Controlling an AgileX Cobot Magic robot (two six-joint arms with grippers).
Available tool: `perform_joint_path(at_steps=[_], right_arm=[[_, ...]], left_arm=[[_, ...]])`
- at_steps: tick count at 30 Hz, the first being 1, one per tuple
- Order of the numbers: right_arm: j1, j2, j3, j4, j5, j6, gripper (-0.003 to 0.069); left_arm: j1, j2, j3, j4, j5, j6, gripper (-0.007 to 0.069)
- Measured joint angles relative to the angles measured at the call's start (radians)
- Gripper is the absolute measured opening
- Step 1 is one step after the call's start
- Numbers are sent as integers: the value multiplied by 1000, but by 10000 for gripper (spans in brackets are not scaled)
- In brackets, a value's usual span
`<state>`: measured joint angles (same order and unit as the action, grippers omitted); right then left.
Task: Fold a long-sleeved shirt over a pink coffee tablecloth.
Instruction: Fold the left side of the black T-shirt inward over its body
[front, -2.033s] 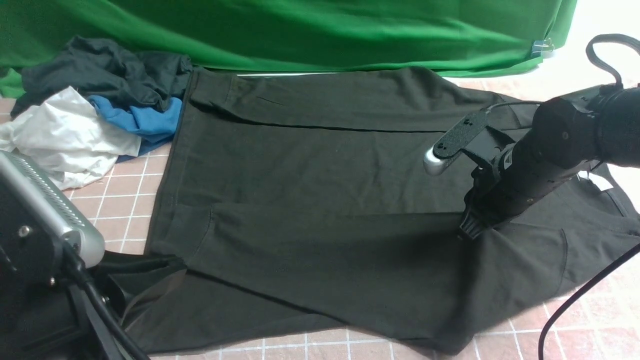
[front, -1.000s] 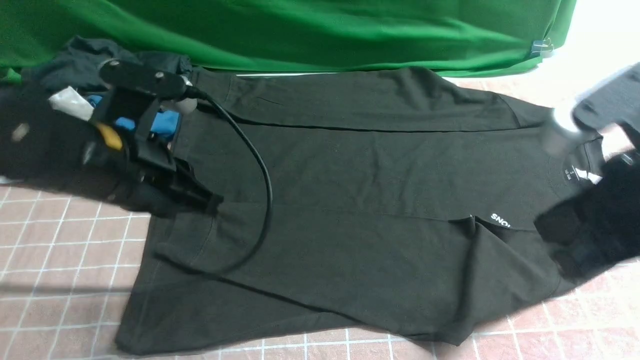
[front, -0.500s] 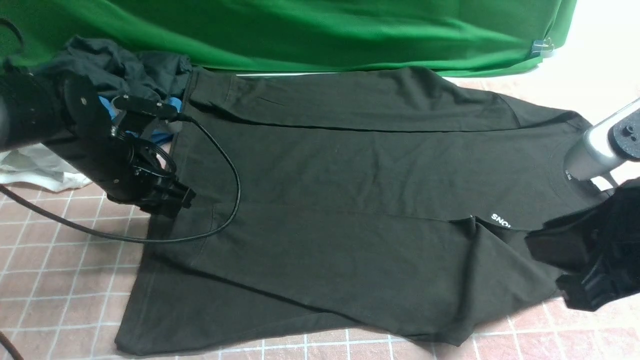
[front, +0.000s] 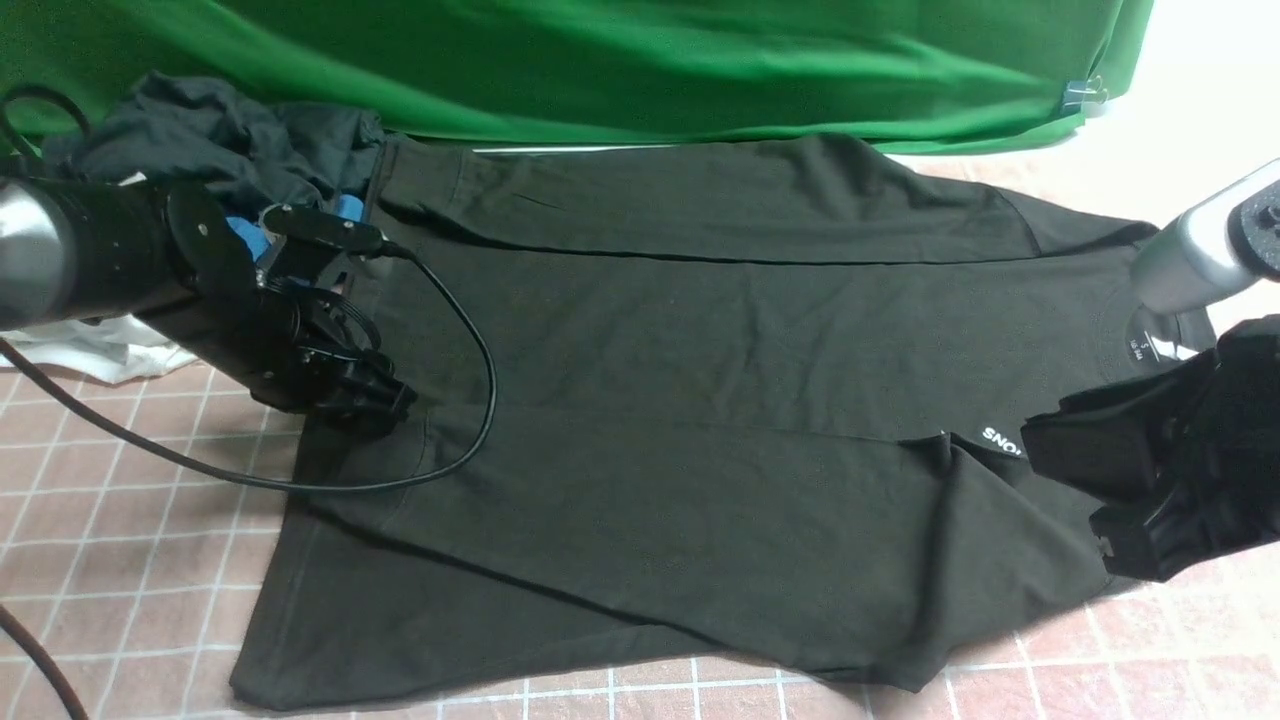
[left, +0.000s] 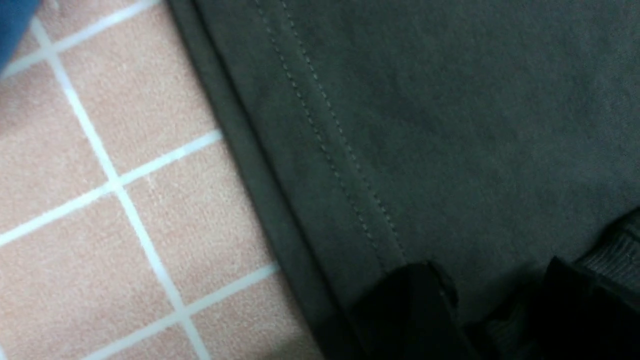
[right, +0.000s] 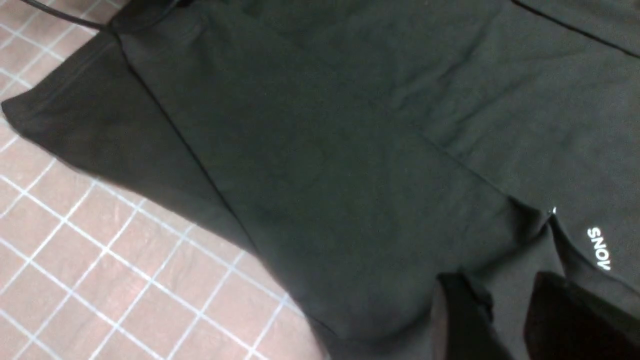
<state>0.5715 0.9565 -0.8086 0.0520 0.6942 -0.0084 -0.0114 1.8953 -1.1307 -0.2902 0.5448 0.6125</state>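
Observation:
The black long-sleeved shirt (front: 700, 400) lies spread across the pink coffee tablecloth (front: 130, 540), neck to the right, with both sleeves folded over its body. White "SNO" lettering (front: 1000, 440) and the neck label (front: 1140, 347) show near the right end. My left gripper (front: 385, 405) rests low on the shirt's left hem, jaws apart over the stitched edge (left: 320, 135), a ribbed cuff (left: 615, 250) beside one finger. My right gripper (front: 1075, 490) hovers open above the shoulder area, nothing between its fingers (right: 460, 320); the lettering (right: 599, 248) sits close by.
A pile of clothes sits at the back left: a dark garment (front: 220, 140), a blue one (front: 345, 208) and a white one (front: 80, 340). The green backdrop cloth (front: 600, 60) hangs behind. The left arm's black cable (front: 470, 420) loops over the shirt.
My left arm swung in from the near left onto the shirt's left hem and its jaws parted. My right arm drew back from the shirt's middle to the right end, uncovering the lettering.

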Motion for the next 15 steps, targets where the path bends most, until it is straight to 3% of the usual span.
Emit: perform_joint_path(at_steps=[7,15], right_arm=[[0,0,0,0,-8,0,199],[0,0,0,0,-8,-1,209]], left_arm=[[0,1,-4,-34,49,9,144],[0,1,-10,-41,74,10,81]])
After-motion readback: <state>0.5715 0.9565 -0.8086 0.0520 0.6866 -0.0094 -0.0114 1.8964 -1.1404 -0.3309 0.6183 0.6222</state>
